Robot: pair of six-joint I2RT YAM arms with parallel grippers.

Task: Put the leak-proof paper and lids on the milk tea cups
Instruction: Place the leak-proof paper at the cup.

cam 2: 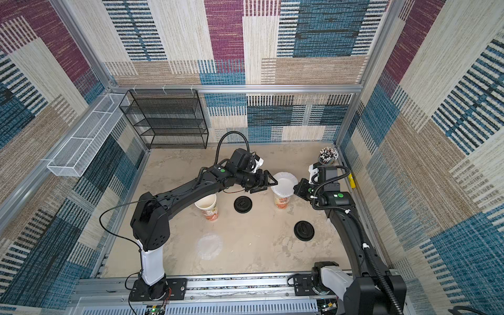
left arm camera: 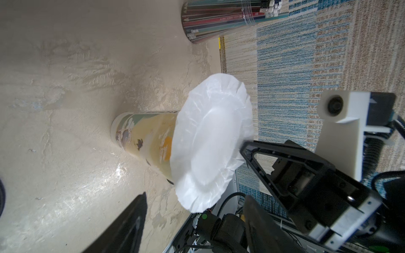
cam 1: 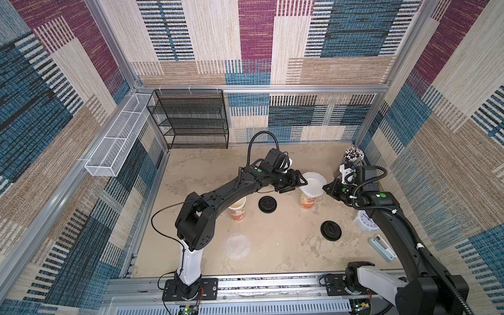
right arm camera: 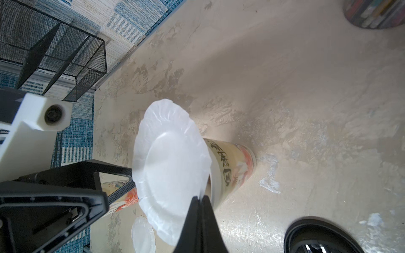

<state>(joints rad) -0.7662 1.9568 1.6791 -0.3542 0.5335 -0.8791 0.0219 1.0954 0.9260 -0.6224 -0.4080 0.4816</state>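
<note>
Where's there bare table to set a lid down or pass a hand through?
Free: the far stretch between the rack and the left arm; the near strip between the loose paper and the near lid. Crowded: around the covered cup, where the left gripper and right gripper meet at its paper; the right edge by the clock.
</note>
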